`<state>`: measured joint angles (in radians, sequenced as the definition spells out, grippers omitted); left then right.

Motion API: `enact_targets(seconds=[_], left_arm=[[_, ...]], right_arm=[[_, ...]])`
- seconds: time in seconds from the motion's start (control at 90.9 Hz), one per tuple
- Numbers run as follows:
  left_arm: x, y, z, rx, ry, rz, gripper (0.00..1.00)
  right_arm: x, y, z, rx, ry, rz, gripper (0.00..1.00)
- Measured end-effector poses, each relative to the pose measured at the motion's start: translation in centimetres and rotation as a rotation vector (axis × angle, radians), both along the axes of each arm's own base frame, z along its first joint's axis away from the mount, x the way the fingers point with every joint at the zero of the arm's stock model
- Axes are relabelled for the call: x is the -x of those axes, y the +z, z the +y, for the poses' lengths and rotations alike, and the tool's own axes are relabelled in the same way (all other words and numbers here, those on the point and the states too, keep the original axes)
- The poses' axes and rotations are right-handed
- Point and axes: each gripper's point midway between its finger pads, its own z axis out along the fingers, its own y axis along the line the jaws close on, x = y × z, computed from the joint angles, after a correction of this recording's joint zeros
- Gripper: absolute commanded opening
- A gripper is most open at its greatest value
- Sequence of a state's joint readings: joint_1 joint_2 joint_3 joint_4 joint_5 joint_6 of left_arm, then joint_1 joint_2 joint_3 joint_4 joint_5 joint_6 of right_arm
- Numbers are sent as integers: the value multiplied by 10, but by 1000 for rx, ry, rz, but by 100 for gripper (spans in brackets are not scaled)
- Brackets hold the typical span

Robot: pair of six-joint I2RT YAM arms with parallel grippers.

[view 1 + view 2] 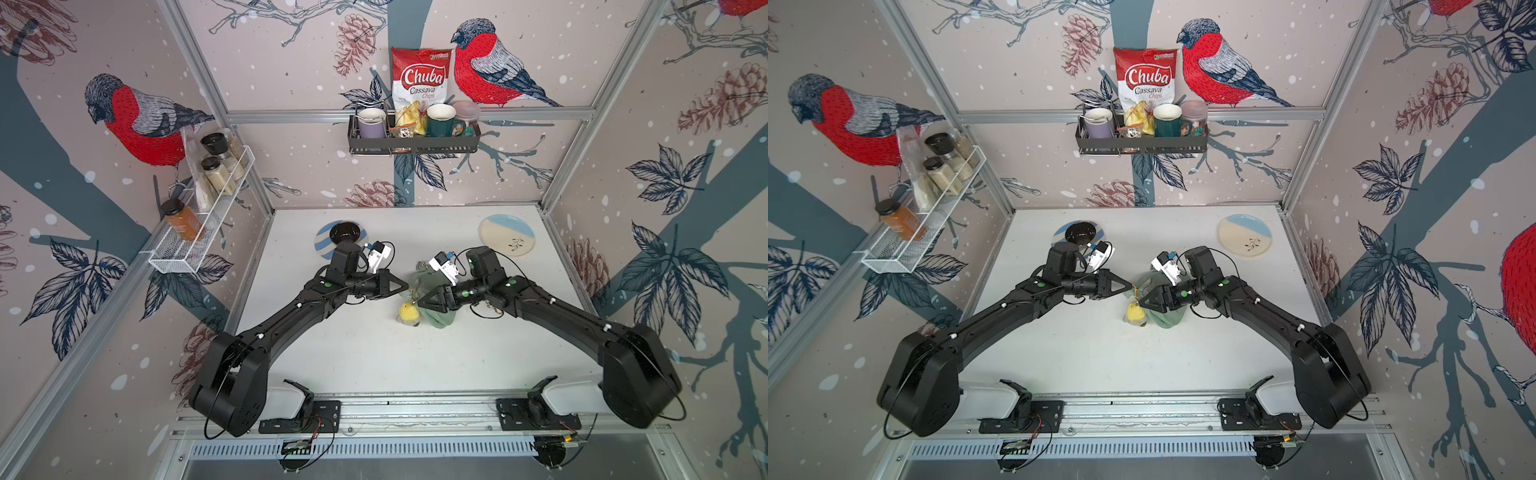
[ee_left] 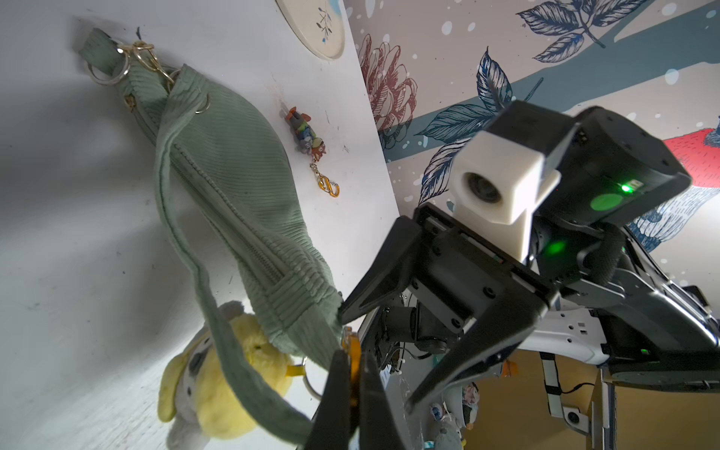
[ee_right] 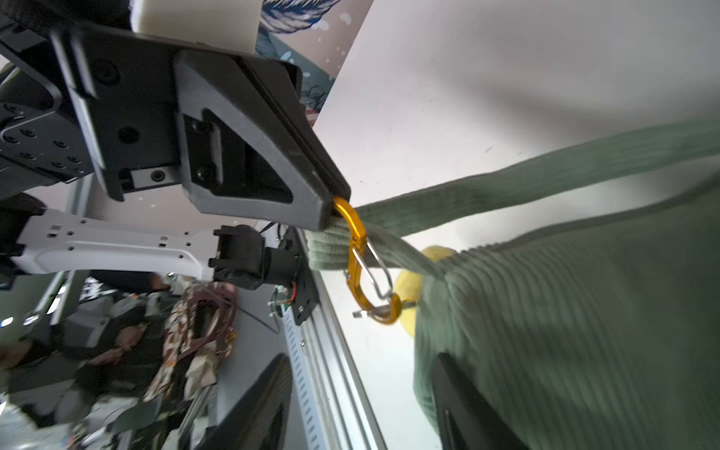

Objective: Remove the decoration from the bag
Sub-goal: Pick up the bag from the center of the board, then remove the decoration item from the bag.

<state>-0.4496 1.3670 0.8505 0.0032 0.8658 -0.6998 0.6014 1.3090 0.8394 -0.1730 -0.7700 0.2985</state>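
The sage-green ribbed bag [image 1: 439,321] [image 1: 1166,321] [image 2: 233,175] [image 3: 565,311] lies mid-table between both arms. The decoration, a yellow plush toy [image 1: 408,312] [image 1: 1135,312] [image 2: 226,389], hangs from the bag's end by an orange carabiner [image 3: 356,249] [image 2: 352,346] with a silver ring. My left gripper [image 1: 408,287] [image 1: 1133,286] [image 2: 352,356] is shut on the carabiner's top. My right gripper [image 1: 420,301] [image 1: 1142,303] [image 3: 360,356] is open, nothing between its fingers. One finger [image 2: 374,288] touches the bag's end. The strap [image 2: 187,241] runs over the plush.
A small figure keychain [image 2: 309,144] lies loose on the table beyond the bag. A cream-and-blue plate [image 1: 508,235] sits back right. A black bowl [image 1: 345,232] on a striped plate sits back left. A wire jar rack [image 1: 199,232] and a black shelf [image 1: 415,143] hang on the walls.
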Motion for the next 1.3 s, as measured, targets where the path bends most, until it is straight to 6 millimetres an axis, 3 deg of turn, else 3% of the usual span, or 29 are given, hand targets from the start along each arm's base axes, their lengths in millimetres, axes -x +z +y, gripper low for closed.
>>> enact_targets(seconds=[0.176,0.275,0.495,0.858,1.144,1.254,1.298], left_arm=[[-3,-3,-1,3,16,29,0],[-2,-3,-3,6,12,31,0],[1,-2,-11,18,-3,33,0],[0,0,-12,23,3,36,0],[-4,0,-12,17,18,27,0],[-5,1,-12,16,21,22,0],[-5,1,-13,15,23,20,0]], right_arm=[[7,-2,-8,112,-82,-341,52],[-9,-4,-9,172,-141,-458,48],[-22,3,17,209,-128,-620,48],[-26,-5,27,256,-114,-691,35],[-26,-7,31,247,-111,-690,15],[-27,-6,32,245,-114,-683,12],[-28,-6,33,247,-118,-678,16]])
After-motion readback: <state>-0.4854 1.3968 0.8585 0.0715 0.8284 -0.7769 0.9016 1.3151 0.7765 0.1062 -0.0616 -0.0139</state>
